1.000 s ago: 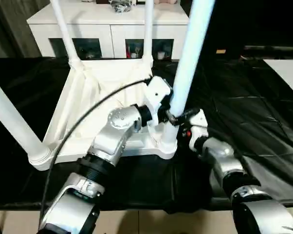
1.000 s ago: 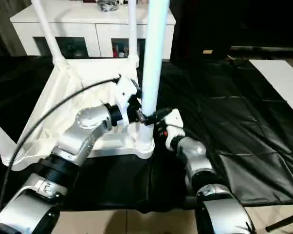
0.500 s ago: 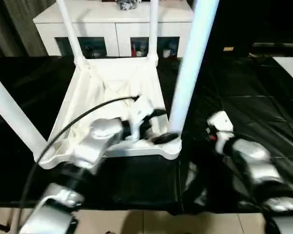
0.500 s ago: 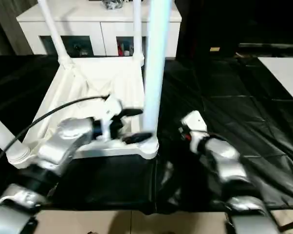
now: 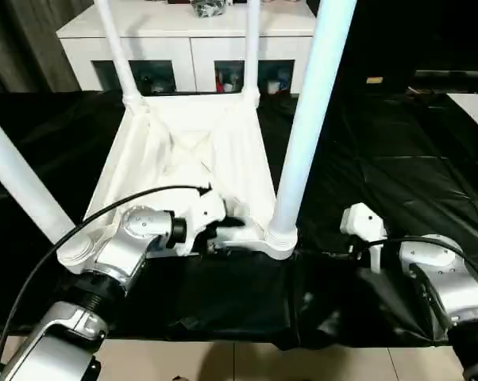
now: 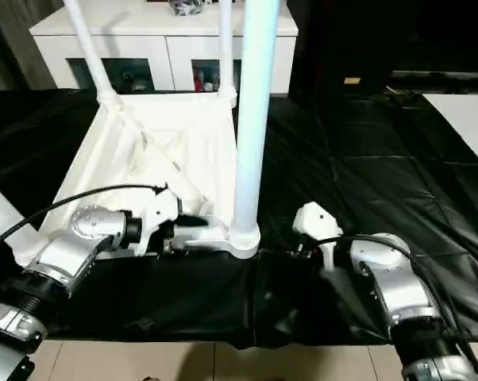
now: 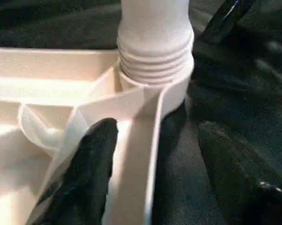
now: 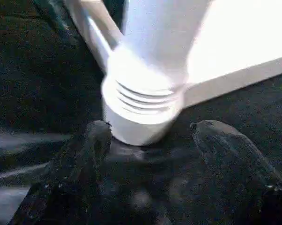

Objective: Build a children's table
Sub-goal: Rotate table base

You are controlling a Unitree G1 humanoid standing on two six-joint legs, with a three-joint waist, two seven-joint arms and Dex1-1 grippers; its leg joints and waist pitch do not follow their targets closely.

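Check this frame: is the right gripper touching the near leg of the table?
Apart. The right eye view shows black cloth between the right gripper and the near leg; its fingers stand open.

The upside-down children's table [image 5: 191, 159] is filling the centre and left of the frame, its four legs [image 5: 310, 119] standing as obstacles. The black worktop [image 5: 414, 182] at right is lying free. A white cabinet [image 5: 183, 48] is blocking the top.

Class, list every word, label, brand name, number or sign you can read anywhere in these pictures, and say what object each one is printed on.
No readable text in any view.
The children's table, its legs and the black cover bear no marks.
Behind the white cabinet's dark glass doors stand small coloured items: any print on them is too small to read.
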